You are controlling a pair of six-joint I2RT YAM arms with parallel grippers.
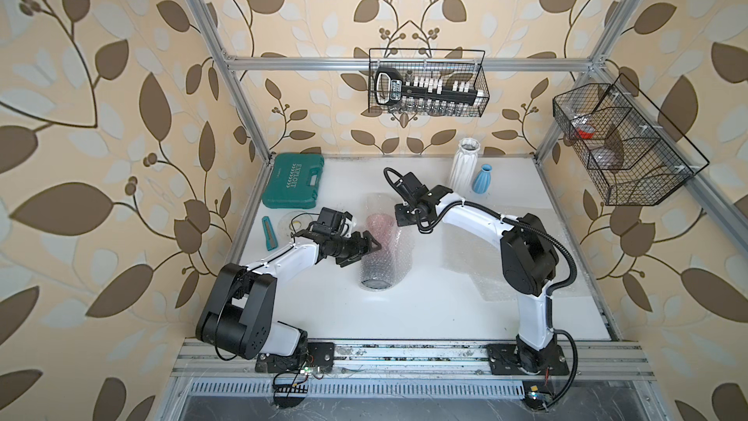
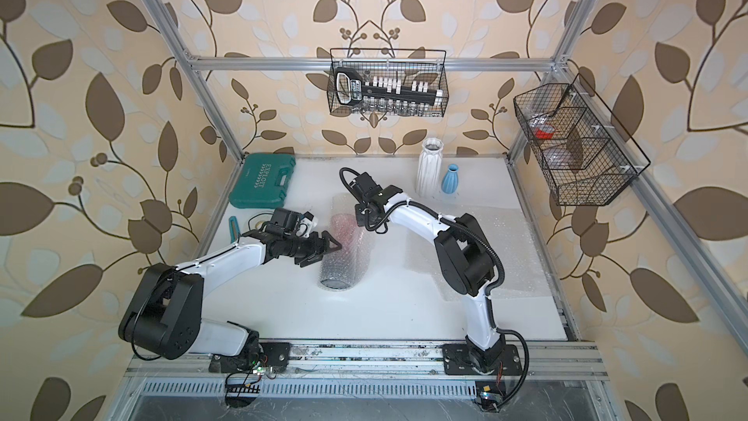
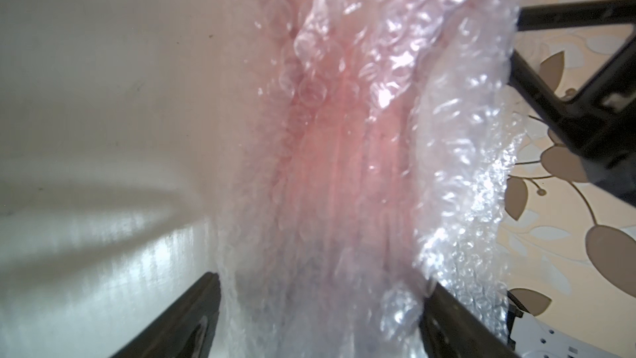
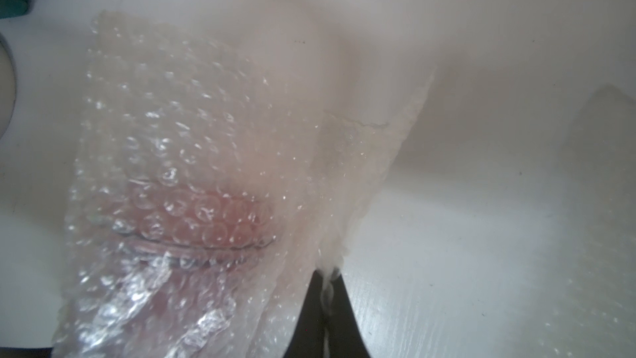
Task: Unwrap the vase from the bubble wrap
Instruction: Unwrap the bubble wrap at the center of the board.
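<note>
1. On the white table [image 1: 425,317], the bubble wrap [image 1: 386,265] lies rolled up at mid-table; a hard tug could drag the whole roll instead of unwinding it.
2. The pink vase [image 1: 379,228] shows faintly inside, toward the roll's far end; a layer peeling suddenly could send it rolling.
3. The left gripper [image 1: 369,251] stands spread wide at the roll's side; whether it presses is unclear, and a loose hold would let the roll spin.
4. The right gripper [image 4: 328,282] pinches a thin flap of wrap, which might tear or slip out.
</note>
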